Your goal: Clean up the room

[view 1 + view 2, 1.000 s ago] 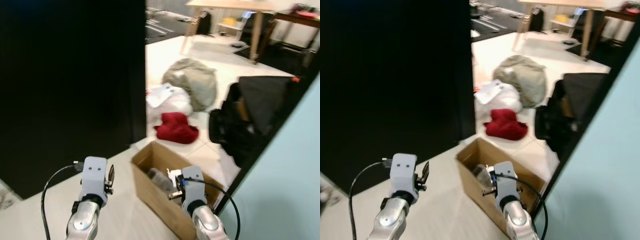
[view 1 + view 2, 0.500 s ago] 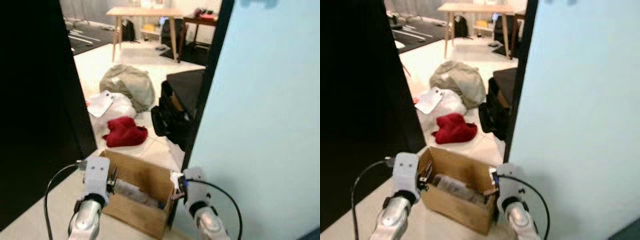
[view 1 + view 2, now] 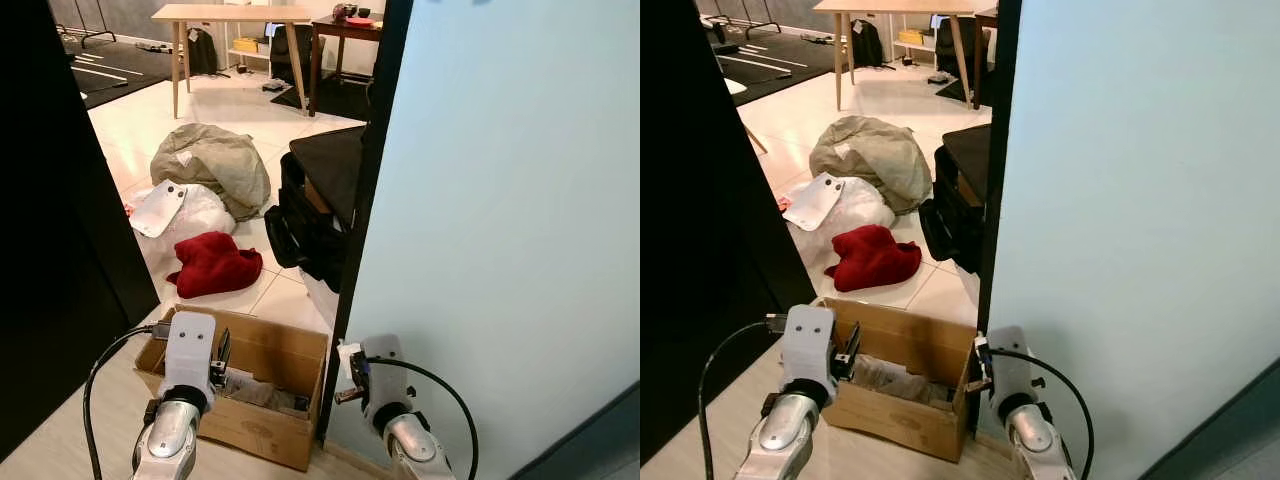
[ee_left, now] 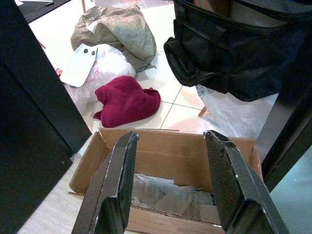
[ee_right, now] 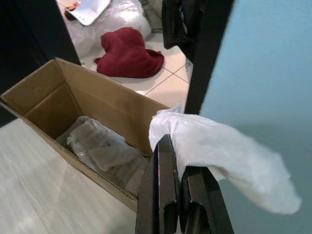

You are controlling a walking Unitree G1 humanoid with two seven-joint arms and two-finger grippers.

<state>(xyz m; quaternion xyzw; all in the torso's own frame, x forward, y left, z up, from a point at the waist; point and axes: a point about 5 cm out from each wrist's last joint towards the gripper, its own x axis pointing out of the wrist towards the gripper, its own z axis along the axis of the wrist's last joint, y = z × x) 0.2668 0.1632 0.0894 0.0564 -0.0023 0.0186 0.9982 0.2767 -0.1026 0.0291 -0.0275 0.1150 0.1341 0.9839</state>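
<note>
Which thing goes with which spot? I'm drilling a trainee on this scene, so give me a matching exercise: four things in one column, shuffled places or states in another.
Things:
1. red cloth
2. white plastic piece
3. cardboard box
4. wooden table

Places or states:
A. far across the room
B. open on the floor just ahead of both grippers
C. held in the shut right gripper
D. crumpled on the tiles beyond the box

Pairs: 1-D, 2-C, 3-B, 4-A
</note>
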